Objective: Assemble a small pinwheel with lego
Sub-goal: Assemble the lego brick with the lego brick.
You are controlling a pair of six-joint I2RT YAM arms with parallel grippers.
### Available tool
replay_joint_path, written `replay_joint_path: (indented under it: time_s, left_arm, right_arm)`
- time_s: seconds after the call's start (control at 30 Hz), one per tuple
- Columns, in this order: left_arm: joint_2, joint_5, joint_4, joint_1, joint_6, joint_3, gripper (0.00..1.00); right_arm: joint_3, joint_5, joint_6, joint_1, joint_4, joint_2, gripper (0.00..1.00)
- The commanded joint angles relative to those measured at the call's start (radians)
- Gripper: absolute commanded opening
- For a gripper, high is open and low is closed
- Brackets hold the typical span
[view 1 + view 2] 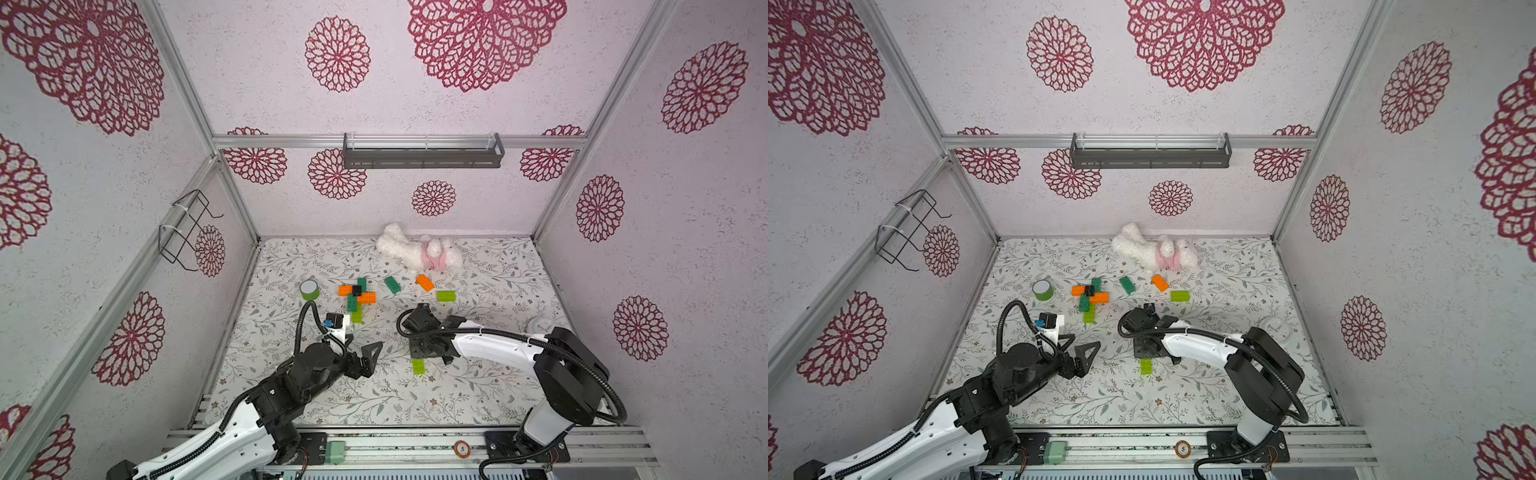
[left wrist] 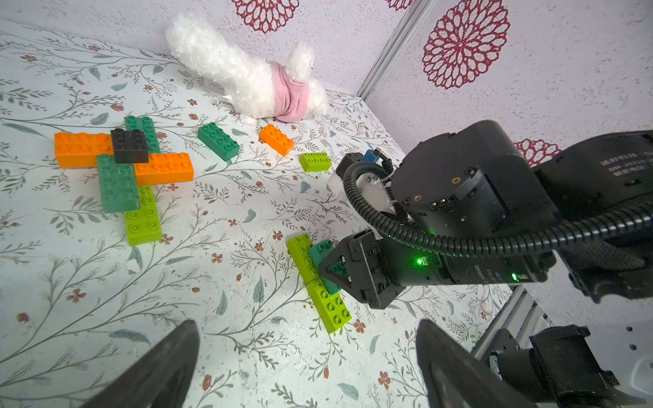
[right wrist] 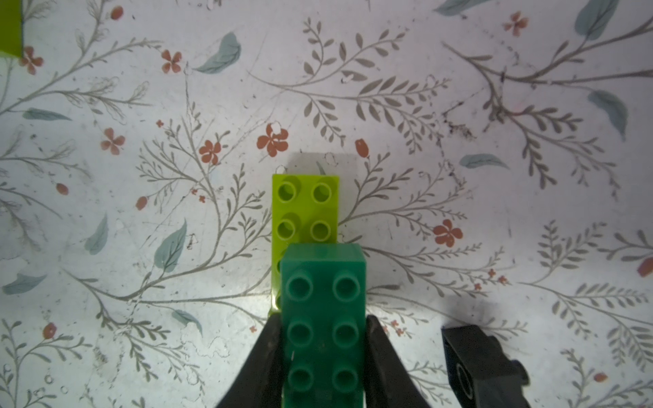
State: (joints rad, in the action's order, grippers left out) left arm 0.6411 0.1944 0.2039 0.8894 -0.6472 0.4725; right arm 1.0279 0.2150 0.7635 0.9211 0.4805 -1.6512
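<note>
My right gripper (image 3: 323,318) is shut on a dark green lego brick (image 3: 323,328) and holds it over one end of a long lime green brick (image 3: 305,208) that lies on the floral mat, seen in both top views (image 1: 418,366) (image 1: 1146,366). A cross of orange, dark green and lime bricks topped by a black square (image 1: 356,297) (image 2: 120,166) lies further back to the left. My left gripper (image 2: 305,328) (image 1: 361,345) hovers open and empty over the mat, between the cross and the lime brick.
Loose dark green (image 1: 392,285), orange (image 1: 424,282) and lime (image 1: 446,296) bricks lie behind the right gripper. A green tape roll (image 1: 309,289) stands left of the cross. A white plush toy (image 1: 419,249) lies at the back wall. A small black piece (image 3: 484,367) sits beside the right gripper.
</note>
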Motion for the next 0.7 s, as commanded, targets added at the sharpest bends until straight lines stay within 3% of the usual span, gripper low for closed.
replay_joint_path:
  time_s: [0.0,0.67]
  left_arm:
    - [-0.002,0.021,0.003,0.003,-0.002,0.011,0.97]
    - [-0.004,0.021,0.004,0.002,-0.010,0.012,0.97]
  right_arm:
    - [-0.021,0.020,0.022,0.011,0.037,0.025,0.20]
    - [-0.054,0.015,0.003,0.014,0.034,0.022,0.20]
